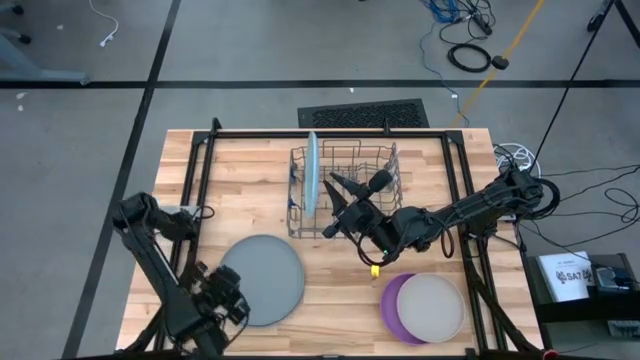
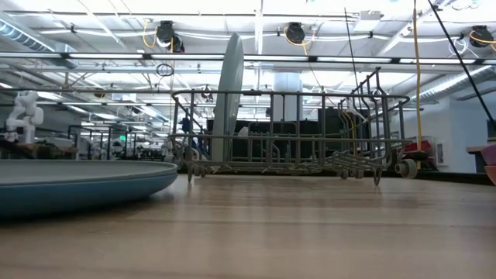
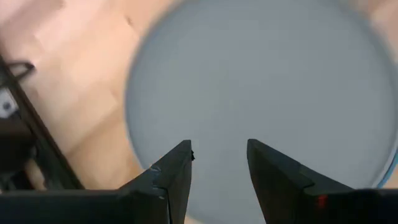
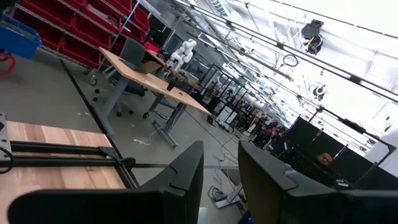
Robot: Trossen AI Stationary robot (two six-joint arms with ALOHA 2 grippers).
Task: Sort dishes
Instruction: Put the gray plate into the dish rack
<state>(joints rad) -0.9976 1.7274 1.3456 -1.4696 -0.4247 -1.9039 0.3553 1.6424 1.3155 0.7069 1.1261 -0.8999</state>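
Observation:
A large grey plate [image 1: 262, 278] lies flat on the table near the front left; a blue rim [image 3: 390, 167] shows under its edge. My left gripper [image 1: 236, 290] hangs open just above the plate's near-left part [image 3: 219, 146] and touches nothing. A light blue plate [image 1: 312, 172] stands on its edge in the left end of the wire rack [image 1: 345, 190], also visible in the low view [image 2: 229, 101]. A beige plate [image 1: 432, 306] lies on a purple one [image 1: 390, 300] at the front right. My right gripper [image 1: 338, 205] is raised beside the rack's near side, open and holding nothing [image 4: 221, 149].
Black frame rails [image 1: 195, 180] run along the table's left, right and far sides. The rack's wire walls [image 2: 287, 136] stand in the middle of the far half. Bare wood [image 1: 330, 290] lies between the grey plate and the stacked plates.

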